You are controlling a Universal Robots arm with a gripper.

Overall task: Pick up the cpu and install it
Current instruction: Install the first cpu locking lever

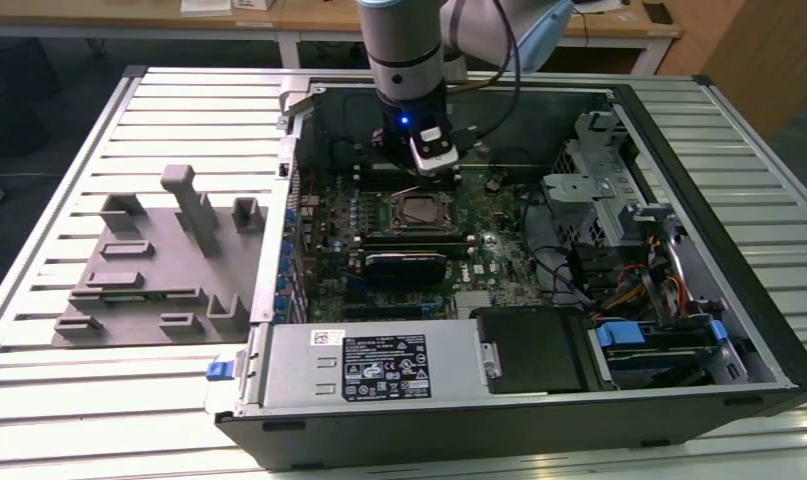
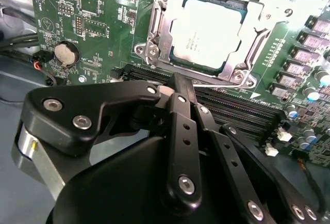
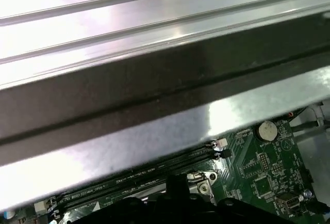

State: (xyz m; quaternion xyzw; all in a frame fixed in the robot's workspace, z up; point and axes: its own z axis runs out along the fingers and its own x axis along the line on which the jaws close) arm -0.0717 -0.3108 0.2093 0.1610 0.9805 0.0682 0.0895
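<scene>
The cpu [image 2: 206, 30] lies flat inside its socket on the green motherboard [image 2: 98, 22], its shiny silver top facing up and a metal socket frame [image 2: 154, 33] around it. In the exterior view the cpu [image 1: 417, 211] sits in the middle of the open computer case [image 1: 510, 420]. My gripper [image 1: 437, 170] hangs just behind the socket and above the board. In the second wrist view the gripper [image 2: 172, 82] has its black fingers closed together with nothing between them, a short way from the cpu.
Grey fixture blocks [image 1: 163, 260] stand on the slatted table at the exterior view's left. A power supply [image 1: 376, 365], drive bays [image 1: 643, 340] and cables [image 1: 603, 270] crowd the case. Memory slots [image 2: 237, 105] run beside the socket. The case's metal wall [image 3: 154, 105] is close by.
</scene>
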